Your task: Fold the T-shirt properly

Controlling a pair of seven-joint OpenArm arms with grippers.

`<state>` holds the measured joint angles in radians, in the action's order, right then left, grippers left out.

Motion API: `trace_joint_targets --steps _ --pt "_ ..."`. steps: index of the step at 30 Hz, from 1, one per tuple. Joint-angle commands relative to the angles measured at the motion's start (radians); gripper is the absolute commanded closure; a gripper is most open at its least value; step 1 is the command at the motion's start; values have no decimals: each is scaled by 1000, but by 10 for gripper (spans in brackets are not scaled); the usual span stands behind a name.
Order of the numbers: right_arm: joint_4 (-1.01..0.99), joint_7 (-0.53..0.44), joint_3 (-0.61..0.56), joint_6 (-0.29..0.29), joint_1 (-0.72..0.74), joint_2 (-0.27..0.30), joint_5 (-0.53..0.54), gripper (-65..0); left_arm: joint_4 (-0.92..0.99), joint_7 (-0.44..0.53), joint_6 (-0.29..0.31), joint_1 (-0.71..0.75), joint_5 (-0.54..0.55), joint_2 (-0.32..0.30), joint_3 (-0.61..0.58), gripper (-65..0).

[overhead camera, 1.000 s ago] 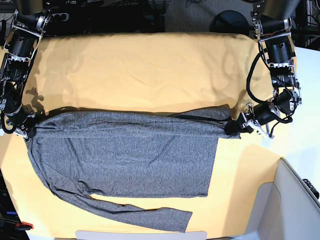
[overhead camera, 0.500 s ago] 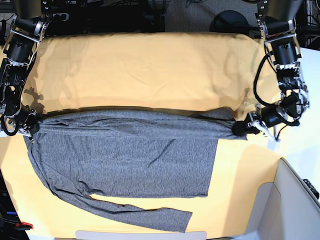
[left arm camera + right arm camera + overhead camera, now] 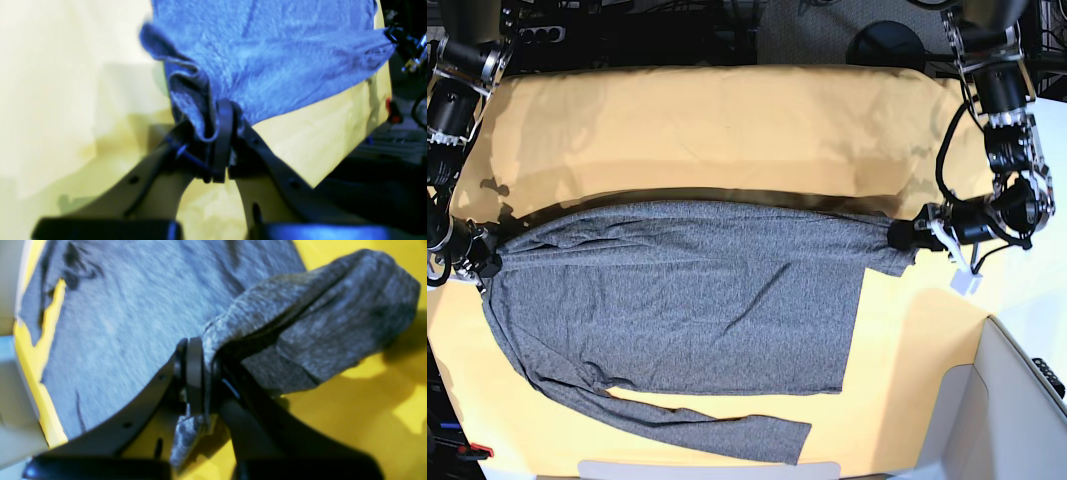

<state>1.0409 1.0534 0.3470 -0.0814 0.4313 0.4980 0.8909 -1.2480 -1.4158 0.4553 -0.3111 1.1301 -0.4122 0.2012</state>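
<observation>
The grey T-shirt (image 3: 687, 310) lies spread across the yellow cloth, one long sleeve (image 3: 697, 425) trailing along the front edge. In the base view my left gripper (image 3: 899, 236) is shut on the shirt's right end, and my right gripper (image 3: 482, 262) is shut on its left end. The top edge is stretched between them and casts a shadow on the cloth. In the left wrist view the left gripper (image 3: 222, 133) pinches a bunched fold of the T-shirt (image 3: 273, 50). In the right wrist view the right gripper (image 3: 203, 363) clamps a folded corner of the T-shirt (image 3: 116, 323).
The yellow table cloth (image 3: 727, 130) covers the table behind and around the shirt. A pale grey bin wall (image 3: 1017, 400) stands at the front right. A black round base (image 3: 887, 45) sits behind the table's far edge. A white strip (image 3: 707, 468) lies at the front edge.
Both grippers, still shut on the shirt's ends, have carried its top edge farther back across the table. The fold along that edge has opened out.
</observation>
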Motion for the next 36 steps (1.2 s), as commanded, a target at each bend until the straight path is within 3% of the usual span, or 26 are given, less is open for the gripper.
trace_joint_targets --steps 1,5,7,11,16,30,33,36 --pt "-15 -20 -16 2 64 23 -20 0 46 20 1 -86 28 -14 -15 -1" --pt "-166 -43 -58 2 169 -17 -143 0 291 26 0 -227 26 -9 -85 -1" --pt "-215 -84 -61 2 189 -42 -201 0 377 80 0 -265 26 -9 -138 -1" --pt "-233 -126 -62 2 191 -77 -301 0 417 185 0 -271 26 -11 -220 -1" --pt "-235 -131 -62 2 185 -100 -399 0 419 212 0 -259 26 -12 -263 -1" --pt "-231 -166 -62 2 133 -94 -419 -2 333 211 0 -145 28 -37 -262 -1" --pt "-230 -213 -61 2 97 -95 -419 -103 294 206 0 -144 28 -40 -265 -30" --pt "-228 -226 -59 1 91 -95 -418 -247 279 203 0 -142 28 -57 -265 -113"
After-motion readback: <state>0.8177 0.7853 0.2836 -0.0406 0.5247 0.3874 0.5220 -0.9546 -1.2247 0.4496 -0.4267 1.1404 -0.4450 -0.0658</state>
